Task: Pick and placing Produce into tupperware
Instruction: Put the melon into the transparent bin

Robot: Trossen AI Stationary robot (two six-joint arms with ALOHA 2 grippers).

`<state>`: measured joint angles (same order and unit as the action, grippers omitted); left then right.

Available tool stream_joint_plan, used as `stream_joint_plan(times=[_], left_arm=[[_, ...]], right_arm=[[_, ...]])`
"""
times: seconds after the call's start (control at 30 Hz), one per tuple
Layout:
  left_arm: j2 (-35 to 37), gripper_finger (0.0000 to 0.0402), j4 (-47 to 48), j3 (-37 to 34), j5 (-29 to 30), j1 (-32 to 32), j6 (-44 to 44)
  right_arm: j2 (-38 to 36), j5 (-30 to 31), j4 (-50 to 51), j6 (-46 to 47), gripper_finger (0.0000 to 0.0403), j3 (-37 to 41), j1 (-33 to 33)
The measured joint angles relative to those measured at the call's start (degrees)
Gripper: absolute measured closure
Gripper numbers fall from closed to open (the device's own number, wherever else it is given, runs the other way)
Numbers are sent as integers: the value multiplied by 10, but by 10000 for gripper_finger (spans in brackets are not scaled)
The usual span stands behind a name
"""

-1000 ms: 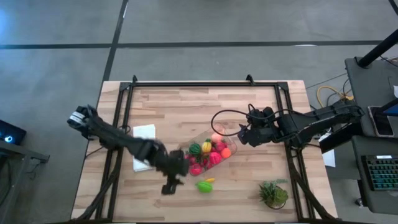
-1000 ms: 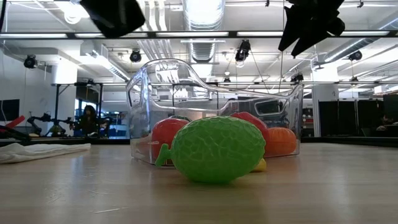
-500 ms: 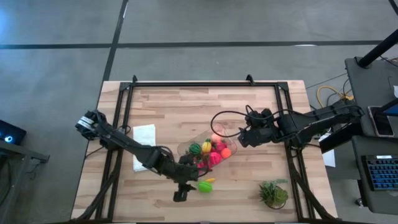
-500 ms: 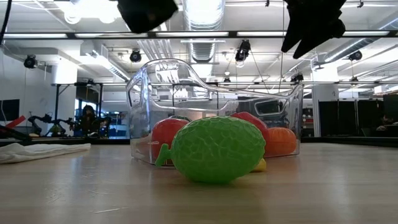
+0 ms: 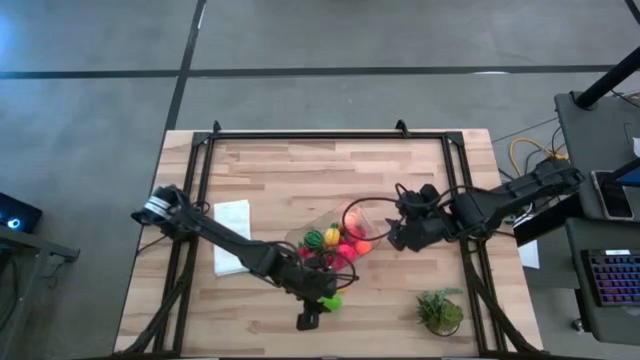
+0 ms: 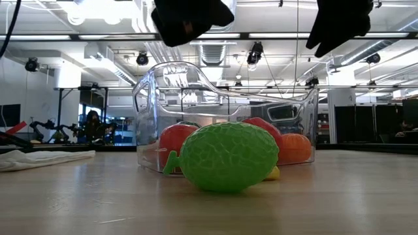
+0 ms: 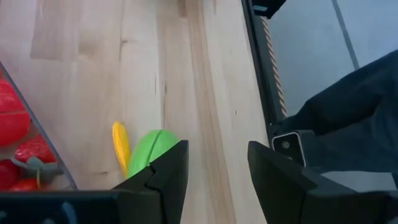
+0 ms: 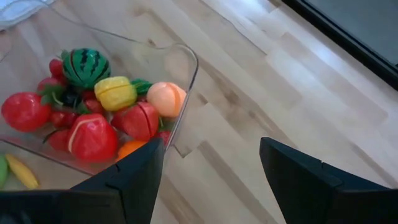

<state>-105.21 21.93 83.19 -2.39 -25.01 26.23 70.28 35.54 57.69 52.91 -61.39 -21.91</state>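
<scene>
The clear tupperware [image 5: 335, 238] stands mid-table and holds several pieces of produce: a striped melon [image 8: 86, 65], a yellow piece and red and orange ones. A lime-green fruit [image 7: 149, 152] and a small yellow piece [image 7: 120, 144] lie on the wood just outside its near wall. My left gripper [image 7: 216, 149] hangs open above the table just beside the lime-green fruit [image 5: 331, 299], nothing between its fingers. My right gripper [image 8: 211, 146] hovers open off the tupperware's right end, slanting down.
A white folded cloth [image 5: 232, 215] lies at the table's left, partly under my left arm. A spiky green plant tuft [image 5: 440, 310] stands near the front right corner. A black frame rail [image 5: 300, 137] rims the table. Bare wood lies along the far side.
My left gripper has travelled toward the table's right and near edges, from beside the tupperware's left end to above the lime-green fruit, sinking a little. My right gripper has shifted slightly toward the near edge and turned. The produce and tupperware have stayed put.
</scene>
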Motion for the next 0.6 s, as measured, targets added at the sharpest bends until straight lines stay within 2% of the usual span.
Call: stream_joint_plan(times=[0.23,0.43,0.6], left_arm=[[-1,251,11,5,-5,11,10],[19,251,100,4,-3,23,46],[27,251,119,3,19,38,-60]], right_arm=[[0,-2,1,19,145,17,-23],[0,-34,2,49,145,34,-34],[0,-60,3,72,145,37,-34]])
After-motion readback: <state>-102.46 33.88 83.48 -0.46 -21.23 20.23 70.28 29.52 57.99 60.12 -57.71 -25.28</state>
